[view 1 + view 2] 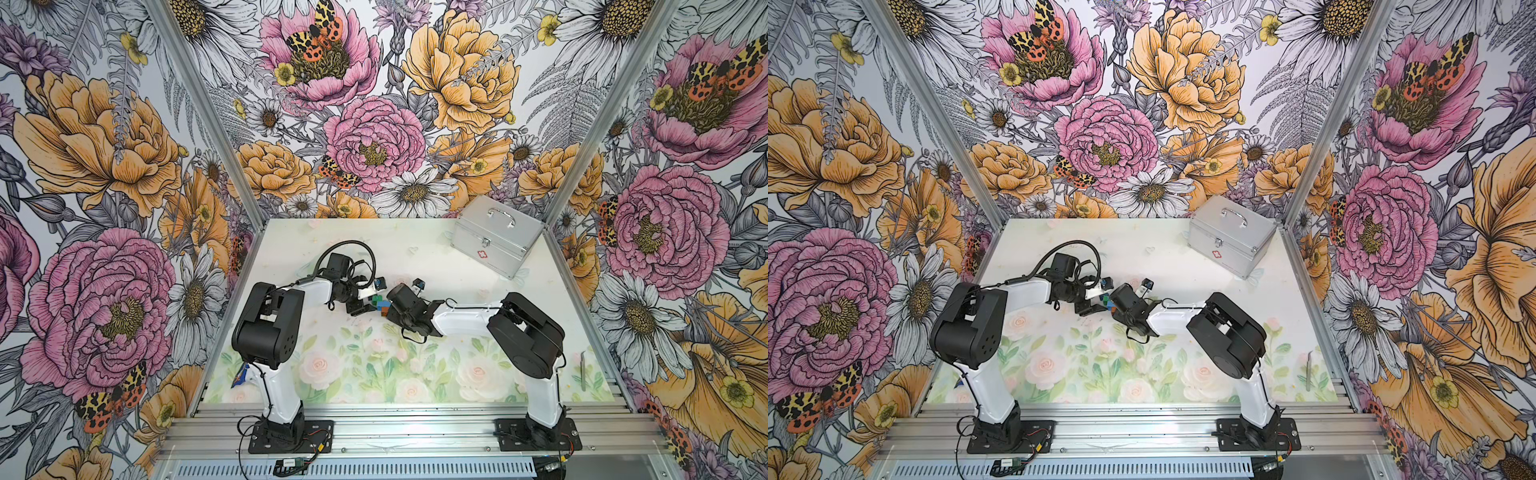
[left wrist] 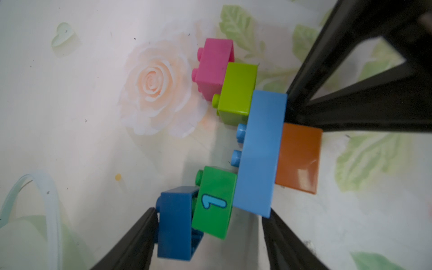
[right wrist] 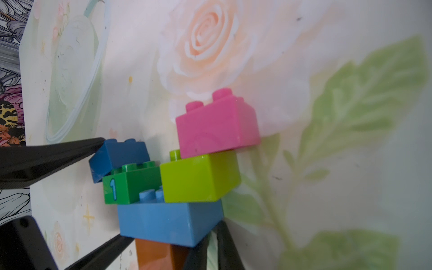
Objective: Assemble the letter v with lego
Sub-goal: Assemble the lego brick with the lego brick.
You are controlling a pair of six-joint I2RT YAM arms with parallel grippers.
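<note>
Your left gripper (image 2: 211, 214) clamps the letter v (image 2: 257, 161) across dark blue brick (image 2: 175, 222) and light blue bar (image 2: 266, 112) edges. Your right gripper (image 3: 214, 233), jaws together, abuts the orange brick (image 2: 299, 159). Bare mat (image 2: 70, 117) lies beyond both jaws.

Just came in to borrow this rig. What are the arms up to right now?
Both arms meet mid-table over a nearly finished lego V. The left tool squeezes the dark blue brick, tilted and not fully seated, against the green brick. The right tool, shut, rests against the light blue bar beside the orange brick.
</note>
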